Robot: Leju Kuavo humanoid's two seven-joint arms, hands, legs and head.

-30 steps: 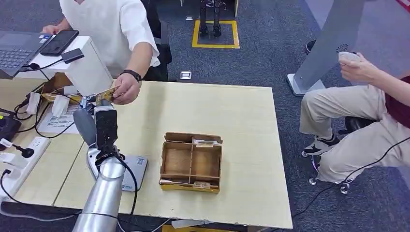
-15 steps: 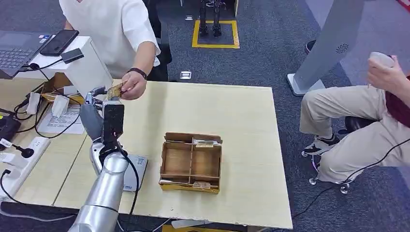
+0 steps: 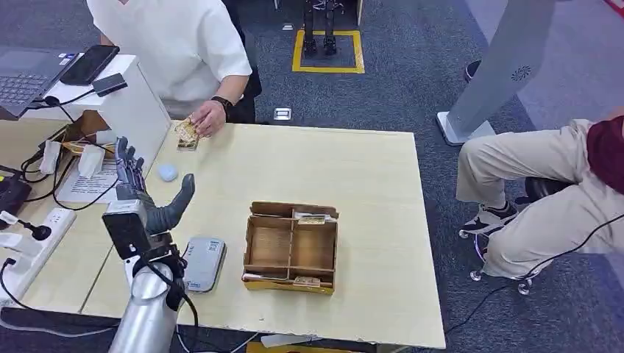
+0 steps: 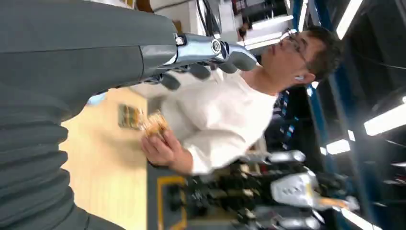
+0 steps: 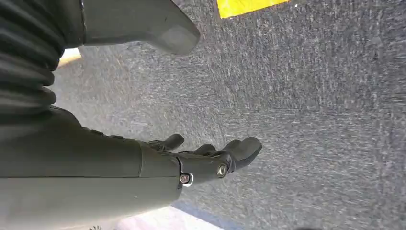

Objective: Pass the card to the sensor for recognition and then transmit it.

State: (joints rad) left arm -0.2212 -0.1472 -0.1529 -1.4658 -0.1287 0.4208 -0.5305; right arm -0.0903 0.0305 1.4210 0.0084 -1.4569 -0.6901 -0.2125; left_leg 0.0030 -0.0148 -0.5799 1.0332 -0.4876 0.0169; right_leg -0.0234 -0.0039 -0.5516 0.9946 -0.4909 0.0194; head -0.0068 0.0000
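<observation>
Head view: left hand (image 3: 147,195) has drawn back from the person's hand (image 3: 208,118) since a second ago and now stands upright over the table's (image 3: 353,169) left part, fingers spread, thumb angled out toward 2 o'clock, holding nothing. Card (image 3: 187,130) has passed to the person, who holds it at the table's far edge, at 1 o'clock from the left hand and well apart from it. Sensor (image 3: 203,262), a grey pad, lies at 5 o'clock from the hand, just left of the cardboard tray (image 3: 292,247).

Left wrist view: fingers (image 4: 210,48) extended, empty; card (image 4: 154,125) in the person's hand (image 4: 160,148) beyond.

Right wrist view: right hand (image 5: 206,160) hangs over grey carpet (image 5: 311,96), fingers loosely apart, empty.
</observation>
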